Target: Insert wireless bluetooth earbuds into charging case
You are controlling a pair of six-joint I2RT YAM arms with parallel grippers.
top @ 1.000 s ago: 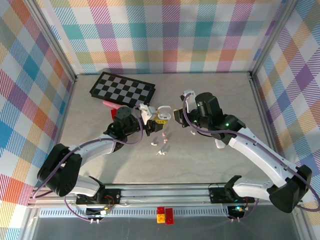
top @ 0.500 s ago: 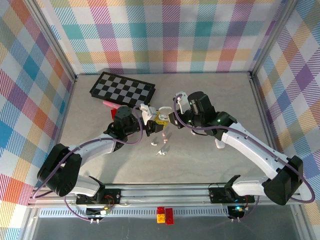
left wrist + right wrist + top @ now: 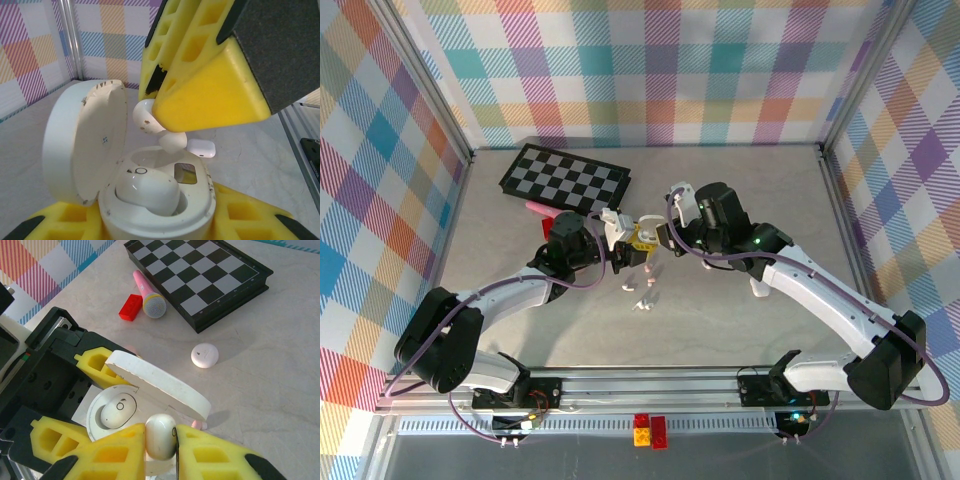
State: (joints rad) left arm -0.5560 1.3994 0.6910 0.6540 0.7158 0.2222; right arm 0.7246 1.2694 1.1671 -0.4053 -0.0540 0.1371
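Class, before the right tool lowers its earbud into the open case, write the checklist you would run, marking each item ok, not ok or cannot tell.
1. The lid of the case is open: ok.
2. The left tool grips the case: ok.
3. The right tool is shut on the held earbud: ok.
4. The seated earbud sits in its socket: ok.
5. The free socket is unobstructed: ok.
6. The held earbud is oriented to fit the free socket: cannot tell.

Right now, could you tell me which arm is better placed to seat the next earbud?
Right. The right tool is shut on an earbud just above the free well of the open charging case, while the left tool grips that case, which already holds a seated earbud.
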